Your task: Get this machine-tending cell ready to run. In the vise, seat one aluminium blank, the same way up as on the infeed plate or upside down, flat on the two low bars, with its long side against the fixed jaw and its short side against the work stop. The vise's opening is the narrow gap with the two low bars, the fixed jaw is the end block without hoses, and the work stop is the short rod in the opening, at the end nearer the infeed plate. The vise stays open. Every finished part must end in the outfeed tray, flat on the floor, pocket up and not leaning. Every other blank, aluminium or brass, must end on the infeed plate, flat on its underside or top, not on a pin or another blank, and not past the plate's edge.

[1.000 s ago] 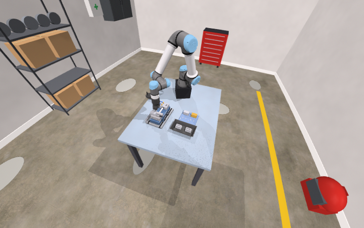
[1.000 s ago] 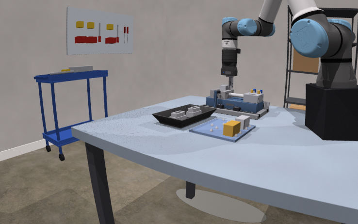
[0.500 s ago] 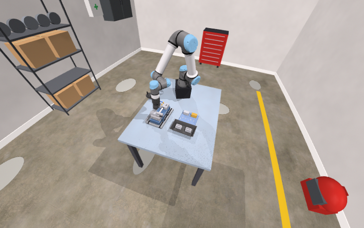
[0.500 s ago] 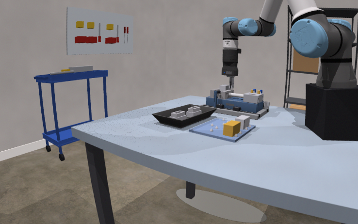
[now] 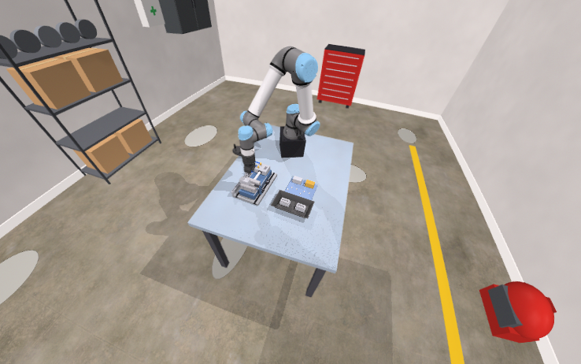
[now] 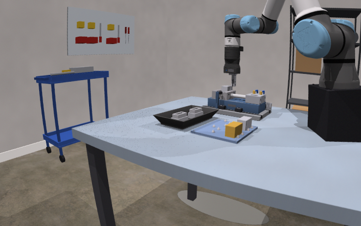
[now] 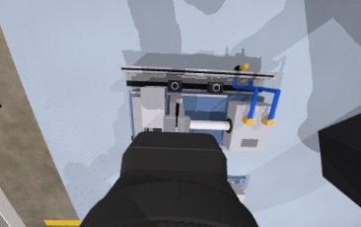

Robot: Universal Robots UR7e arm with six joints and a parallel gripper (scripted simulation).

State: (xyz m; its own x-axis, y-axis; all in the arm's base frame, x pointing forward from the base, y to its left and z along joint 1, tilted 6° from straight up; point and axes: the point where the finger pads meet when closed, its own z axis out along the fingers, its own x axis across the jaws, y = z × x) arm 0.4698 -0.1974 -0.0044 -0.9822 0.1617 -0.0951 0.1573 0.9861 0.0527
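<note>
The blue vise (image 6: 236,103) stands at the table's far side; it also shows in the wrist view (image 7: 197,115). Its hose block (image 6: 255,97) is at the right end and the fixed jaw (image 6: 214,94) at the left end. My gripper (image 6: 234,81) is shut and empty. It points straight down, just above a grey block (image 6: 226,90) next to the fixed jaw. My fingers (image 7: 177,120) hide part of the opening, so I cannot tell what lies on the low bars. A brass blank (image 6: 233,129) and an aluminium blank (image 6: 245,122) stand on the infeed plate (image 6: 223,129). Two finished parts (image 6: 179,115) (image 6: 195,110) lie in the black outfeed tray (image 6: 186,115).
The arm's black base block (image 6: 334,111) stands at the right of the table. Small white pins (image 6: 215,128) stick up from the infeed plate. A blue cart (image 6: 72,106) stands off the table at the left.
</note>
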